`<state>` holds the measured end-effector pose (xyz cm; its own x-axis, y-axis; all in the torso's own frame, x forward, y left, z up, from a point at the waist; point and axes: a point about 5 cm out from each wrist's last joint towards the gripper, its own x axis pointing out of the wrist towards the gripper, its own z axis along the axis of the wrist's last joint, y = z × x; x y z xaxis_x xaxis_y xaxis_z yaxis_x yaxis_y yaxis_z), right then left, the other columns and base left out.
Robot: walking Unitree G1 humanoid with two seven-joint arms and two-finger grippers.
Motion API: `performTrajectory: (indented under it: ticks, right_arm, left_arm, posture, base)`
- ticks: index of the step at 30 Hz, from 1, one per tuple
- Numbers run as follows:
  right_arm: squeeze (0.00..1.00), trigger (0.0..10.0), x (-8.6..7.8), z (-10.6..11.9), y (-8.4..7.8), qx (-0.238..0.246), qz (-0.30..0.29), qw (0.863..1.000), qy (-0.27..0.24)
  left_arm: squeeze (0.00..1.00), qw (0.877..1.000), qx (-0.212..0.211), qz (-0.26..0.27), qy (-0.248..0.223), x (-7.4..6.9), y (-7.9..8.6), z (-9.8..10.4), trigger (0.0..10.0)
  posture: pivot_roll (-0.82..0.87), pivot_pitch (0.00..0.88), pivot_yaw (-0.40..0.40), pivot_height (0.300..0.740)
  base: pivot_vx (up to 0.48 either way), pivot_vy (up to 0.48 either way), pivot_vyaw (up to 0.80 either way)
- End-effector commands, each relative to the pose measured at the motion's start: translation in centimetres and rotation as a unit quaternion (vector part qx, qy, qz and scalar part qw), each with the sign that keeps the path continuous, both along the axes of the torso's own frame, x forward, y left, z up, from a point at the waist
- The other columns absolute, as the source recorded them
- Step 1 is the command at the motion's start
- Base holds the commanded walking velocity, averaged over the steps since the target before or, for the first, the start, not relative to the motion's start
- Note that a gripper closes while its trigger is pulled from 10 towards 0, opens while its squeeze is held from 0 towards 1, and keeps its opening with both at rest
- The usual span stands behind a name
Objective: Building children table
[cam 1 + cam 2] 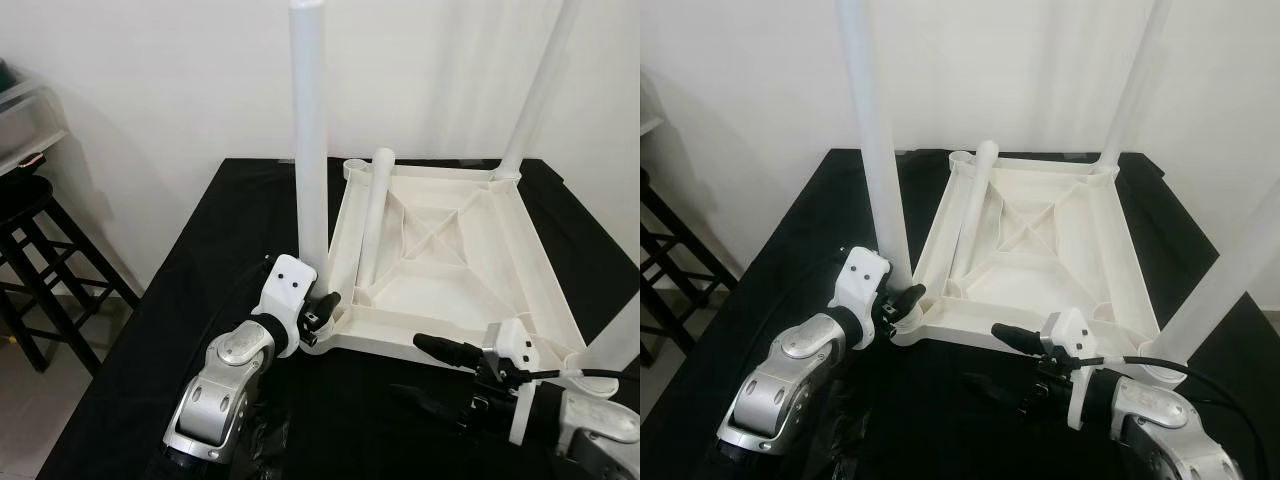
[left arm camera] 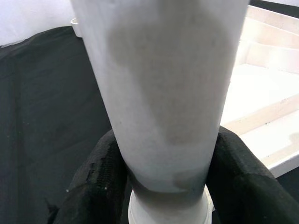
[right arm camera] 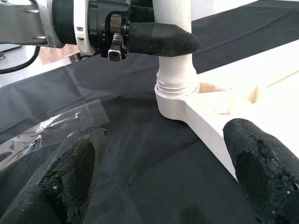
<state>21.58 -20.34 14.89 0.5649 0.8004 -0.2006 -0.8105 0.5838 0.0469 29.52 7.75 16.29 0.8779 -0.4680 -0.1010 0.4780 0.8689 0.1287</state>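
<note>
Nearest the robot, the right tool [image 1: 432, 370] hovers low over the black-covered bench [image 1: 200, 260], its two black fingers spread wide with nothing between them; the upper finger lies just at the near edge of the white tabletop [image 1: 450, 250], the lower one is over the black cloth. In the right wrist view a piece of clear plastic film [image 3: 56, 126] lies flat on the cloth close to those fingers.

A little further in, at the near left corner of the tabletop, the left tool [image 1: 318, 310] is clamped around the base of a white leg [image 1: 308, 130], just above the ribbed collar where the leg enters its corner socket [image 3: 175, 100]. The left wrist view shows both black pads [image 2: 105, 168] pressed against opposite sides of the tube. This leg stands upright.

The tabletop lies upside down in the middle of the bench, its ribbed underside and cross-bracing facing up. At its near right corner another leg [image 1: 1230, 270] stands in its socket. A loose leg [image 1: 375, 215] lies inside the tray-like underside along the left rim, tilted, its far end propped up by the far left corner.

At the far right corner a further leg [image 1: 535, 90] stands upright. Beyond the bench is a white wall, and to the left a dark wooden stool [image 1: 40, 270] stands on the floor.
</note>
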Motion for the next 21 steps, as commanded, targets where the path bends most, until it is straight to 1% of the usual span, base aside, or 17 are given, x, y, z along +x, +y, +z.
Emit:
performTrajectory:
  ticks: [1,4,6,7,8,9,10,11,12,13,14,15,16,18,19,20,21]
  right_arm:
    - [0.00,10.0,-0.2,0.0,0.0,0.002,0.004,1.000,0.005]
    - [0.00,10.0,-0.2,-0.1,0.0,0.003,0.005,1.000,0.006]
    - [0.00,10.0,-0.2,-0.1,0.1,0.004,0.007,1.000,0.007]
    - [0.00,10.0,-0.2,-0.1,0.1,0.004,0.007,1.000,0.007]
    - [0.00,10.0,-0.2,-0.1,0.1,0.004,0.007,1.000,0.007]
    - [0.00,10.0,-0.2,-0.1,0.1,0.004,0.007,1.000,0.007]
    - [0.00,10.0,-0.2,-0.1,0.2,0.004,0.008,1.000,0.007]
    - [0.00,10.0,-0.3,-0.1,0.3,0.006,0.011,1.000,0.007]
    - [0.00,10.0,-0.3,-0.1,0.4,0.008,0.013,1.000,0.007]
    - [0.00,10.0,-0.3,-0.1,0.4,0.008,0.013,1.000,0.007]
    - [0.00,10.0,-0.3,-0.1,0.4,0.010,0.016,1.000,0.008]
    - [0.00,10.0,-0.3,-0.1,0.5,0.012,0.018,1.000,0.009]
    - [0.00,10.0,-0.3,-0.1,0.5,0.014,0.021,1.000,0.010]
    - [0.00,10.0,-0.3,-0.1,0.5,0.014,0.021,1.000,0.010]
    - [0.00,10.0,-0.3,0.0,0.5,0.016,0.022,1.000,0.011]
    - [0.00,10.0,-0.4,0.0,0.5,0.017,0.022,1.000,0.011]
    - [0.00,10.0,-0.4,0.0,0.5,0.017,0.022,1.000,0.011]
  left_arm:
    - [0.00,0.999,0.019,0.048,0.007,0.3,1.5,-0.5,0.0]
    - [0.00,0.999,0.016,0.048,0.005,0.4,1.6,-0.5,0.0]
    - [0.00,1.000,-0.005,0.002,0.000,0.2,1.2,-0.3,0.0]
    - [0.00,1.000,-0.005,0.002,0.000,0.2,1.2,-0.3,0.0]
    - [0.00,1.000,-0.015,-0.023,-0.004,0.1,1.1,-0.3,0.0]
    - [0.00,1.000,-0.015,-0.023,-0.004,0.1,1.1,-0.3,0.0]
    - [0.00,0.992,-0.046,-0.118,-0.005,-0.8,0.9,-0.2,0.0]
    - [0.00,0.970,-0.081,-0.230,0.023,-1.7,2.1,-0.8,0.0]
    - [0.00,0.946,-0.108,-0.304,0.038,-2.5,3.1,-0.9,0.0]
    - [0.00,0.946,-0.108,-0.304,0.038,-2.5,3.1,-0.9,0.0]
    - [0.00,0.924,-0.111,-0.360,0.069,-2.8,4.5,-1.5,0.0]
    - [0.00,0.906,-0.109,-0.398,0.099,-3.0,5.5,-1.9,0.0]
    - [0.00,0.897,-0.101,-0.412,0.120,-2.8,6.1,-2.4,0.0]
    - [0.00,0.897,-0.101,-0.412,0.120,-2.8,6.1,-2.4,0.0]
    - [0.00,0.889,-0.097,-0.427,0.134,-2.7,6.3,-2.6,0.0]
    - [0.00,0.891,-0.108,-0.422,0.129,-2.1,6.1,-2.5,0.0]
    - [0.00,0.891,-0.108,-0.422,0.129,-2.1,6.1,-2.5,0.0]
  posture:
    - [-0.08,0.027,0.017,0.740]
    - [-0.08,0.022,0.014,0.740]
    - [-0.08,0.019,0.014,0.740]
    - [-0.08,0.019,0.014,0.740]
    - [-0.08,0.017,0.015,0.740]
    - [-0.08,0.017,0.015,0.740]
    - [-0.08,0.013,0.014,0.740]
    - [-0.07,0.008,0.012,0.740]
    - [-0.07,0.008,0.012,0.740]
    - [-0.07,0.008,0.012,0.740]
    - [-0.07,0.007,0.005,0.740]
    - [-0.07,0.008,0.002,0.740]
    - [-0.07,0.009,0.002,0.740]
    - [-0.07,0.009,0.002,0.740]
    - [-0.07,0.009,0.002,0.740]
    - [-0.07,0.014,0.012,0.740]
    - [-0.07,0.014,0.012,0.740]
  base:
    - [0.000,0.000,0.00]
    - [0.000,0.000,0.00]
    - [0.000,0.000,0.00]
    - [0.000,0.000,0.00]
    - [0.000,0.000,0.00]
    - [0.000,0.000,0.00]
    - [0.000,0.000,0.00]
    - [0.000,0.000,0.00]
    - [0.000,0.000,0.00]
    - [0.000,0.000,0.00]
    - [0.000,0.000,0.00]
    - [0.000,0.000,0.00]
    - [0.000,0.000,0.00]
    - [0.000,0.000,0.00]
    - [0.000,0.000,0.00]
    - [0.000,0.000,0.00]
    - [0.000,0.000,0.00]
